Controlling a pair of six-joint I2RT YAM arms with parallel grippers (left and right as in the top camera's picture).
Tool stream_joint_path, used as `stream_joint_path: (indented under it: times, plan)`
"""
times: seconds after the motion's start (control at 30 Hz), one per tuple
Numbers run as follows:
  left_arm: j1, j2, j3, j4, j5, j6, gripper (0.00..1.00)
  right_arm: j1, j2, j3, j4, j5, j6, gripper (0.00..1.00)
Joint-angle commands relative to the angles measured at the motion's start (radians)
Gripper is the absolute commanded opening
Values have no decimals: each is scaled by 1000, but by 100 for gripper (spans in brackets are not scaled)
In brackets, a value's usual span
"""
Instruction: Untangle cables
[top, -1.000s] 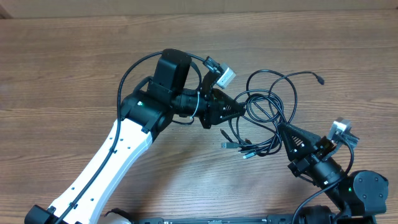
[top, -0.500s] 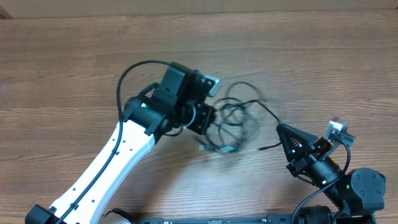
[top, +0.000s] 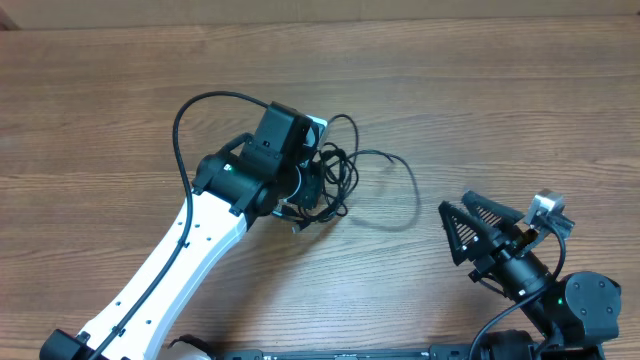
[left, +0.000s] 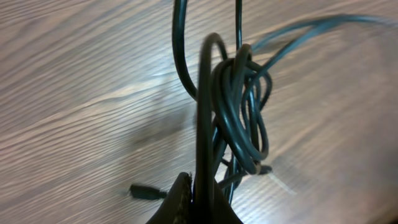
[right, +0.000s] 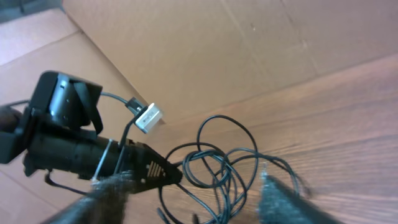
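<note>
The cables (top: 340, 172) are thin black cords bunched in a knot beside my left gripper (top: 318, 195), with one long loop (top: 412, 195) trailing right above the table. In the left wrist view my left gripper (left: 194, 188) is shut on a cable strand, the tangle (left: 239, 106) hangs just ahead, and a small plug (left: 143, 191) hangs above the wood. My right gripper (top: 458, 205) stands open at the lower right, apart from the loop. In the right wrist view its blurred fingers (right: 102, 194) are spread wide with the cables (right: 217, 168) hanging in the air beyond them.
The wooden table (top: 500, 90) spreads all round. A thicker black cord (top: 185, 120) arcs off the left arm's white link (top: 190, 250). A brown cardboard wall (right: 249, 43) stands behind the table.
My right gripper has opened and let go of the cable. My left gripper has dragged the bundle leftwards, drawing the spread loops into a tighter knot away from the right gripper.
</note>
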Motion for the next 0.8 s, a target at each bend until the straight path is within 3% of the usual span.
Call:
stream_joint_path:
  times: [0.0,0.27,0.53,0.77]
  plan:
    - [5,-3,3,32,326,125,4,0,-11,21,5,17,-2,86]
    - [6,-3,3,167,748,170,4,0,-11,21,-13,17,-2,84]
    - [12,-3,3,289,808,63,4,0,-11,21,-40,29,-3,72]
    - [14,-3,3,451,1060,-45,4,0,-11,21,-47,36,-3,71]
